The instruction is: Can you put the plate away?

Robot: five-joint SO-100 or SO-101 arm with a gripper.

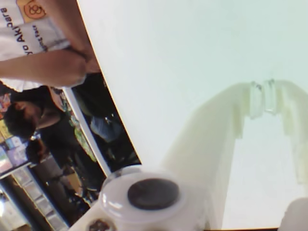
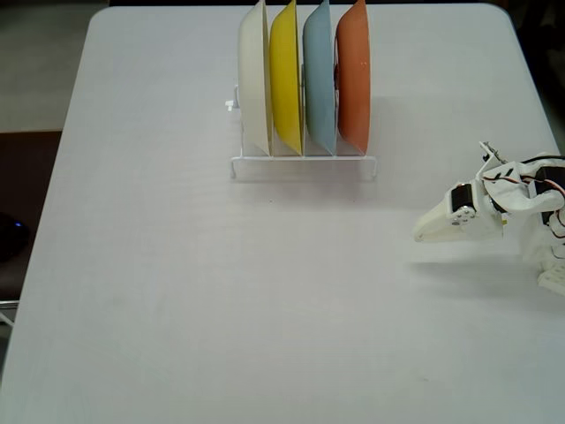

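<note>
Fixed view: plate [image 2: 353,75] stands on edge in rack [image 2: 305,164], rightmost slot, beside light blue plate [image 2: 319,79] | handling: likely light, stiff, glossy-slick; grip the top rim | gripper [image 2: 427,231] well apart, lower right, over bare table [image 2: 177,291] | wrist view: fingertips together, holding nothing

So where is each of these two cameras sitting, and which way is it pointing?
Wrist view: rides on the arm, looking along the closed claw over the white table towards people beyond its edge; the claw's pale fingers and a motor housing show.
Fixed view: sits above, looking down at the table, the rack holding four upright plates with the orange-red plate rightmost, and the arm at the right edge with its claw.
Shared: the white table and the claw; the rack appears only in the fixed view.
</note>
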